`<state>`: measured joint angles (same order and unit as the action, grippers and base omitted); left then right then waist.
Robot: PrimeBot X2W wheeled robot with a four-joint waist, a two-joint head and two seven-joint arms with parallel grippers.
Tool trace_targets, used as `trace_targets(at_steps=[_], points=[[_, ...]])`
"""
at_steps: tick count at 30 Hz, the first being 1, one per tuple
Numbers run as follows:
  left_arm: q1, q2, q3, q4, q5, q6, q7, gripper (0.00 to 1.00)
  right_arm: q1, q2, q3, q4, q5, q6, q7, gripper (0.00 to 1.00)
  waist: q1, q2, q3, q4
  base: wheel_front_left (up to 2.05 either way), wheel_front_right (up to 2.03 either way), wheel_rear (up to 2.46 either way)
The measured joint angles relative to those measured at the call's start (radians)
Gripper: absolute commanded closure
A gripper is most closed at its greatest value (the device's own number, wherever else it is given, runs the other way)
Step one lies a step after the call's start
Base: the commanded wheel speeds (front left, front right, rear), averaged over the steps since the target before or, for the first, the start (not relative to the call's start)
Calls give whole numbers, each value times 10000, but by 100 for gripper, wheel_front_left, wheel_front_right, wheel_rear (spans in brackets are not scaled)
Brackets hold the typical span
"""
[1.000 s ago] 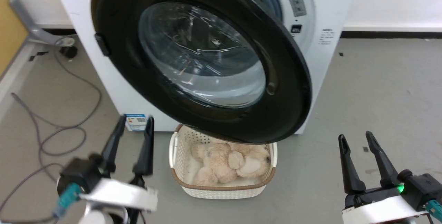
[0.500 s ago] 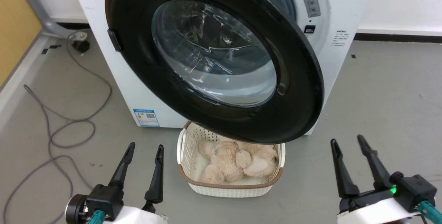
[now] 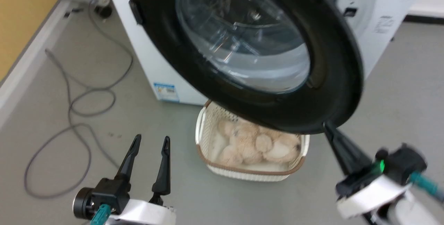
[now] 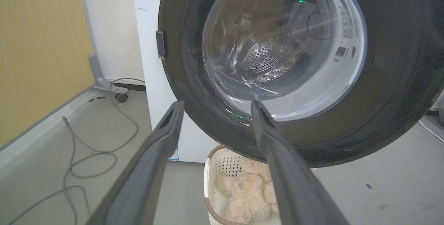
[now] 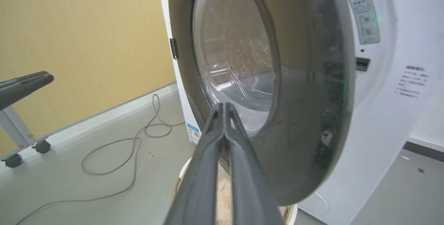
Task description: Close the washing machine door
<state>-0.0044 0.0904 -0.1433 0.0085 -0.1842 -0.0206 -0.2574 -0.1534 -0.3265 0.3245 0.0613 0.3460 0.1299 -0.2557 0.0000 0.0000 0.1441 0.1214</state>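
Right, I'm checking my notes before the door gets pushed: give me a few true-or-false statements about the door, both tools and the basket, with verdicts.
1. The washing machine door is latched shut. False: it stands open, hanging over the basket.
2. The left tool has its fingers spread. True.
3. The right tool is wide open. False: its fingers are pressed together.
4. A plush toy lies in the basket. True.

washing machine door (image 3: 333,79): glossy black plastic rim, clear smooth glass centre
washing machine (image 3: 158,69): smooth white casing, faint sheen
basket (image 3: 242,176): cream perforated plastic
plush toy (image 3: 242,141): fuzzy beige pile
floor (image 3: 399,89): matt grey
my left gripper (image 3: 152,136): matt dark fingers
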Motion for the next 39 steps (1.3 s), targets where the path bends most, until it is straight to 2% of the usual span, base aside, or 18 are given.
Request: trace_targets(at_steps=[10,20,30,39], points=[[-538,-226,10,-19,142,-198,0,0,-2362,-1739,-86,1106,1133,23,439,100,0,0,1050,728,0,0,0],[-1007,-370,12,-173,140,-242,0,0,-4107,-2859,-487,1647,1825,27,1191,100,1,0,2075,1256,0,0,0],[-1393,-385,-81,-303,-215,-71,0,0,-5962,-3728,-1041,2834,2481,23,2023,100,1,0,2910,1715,0,0,0],[-1399,-387,-288,-314,-382,121,0,0,-6768,-3578,-1118,3873,2706,180,2194,100,1,0,3113,1923,0,0,0]])
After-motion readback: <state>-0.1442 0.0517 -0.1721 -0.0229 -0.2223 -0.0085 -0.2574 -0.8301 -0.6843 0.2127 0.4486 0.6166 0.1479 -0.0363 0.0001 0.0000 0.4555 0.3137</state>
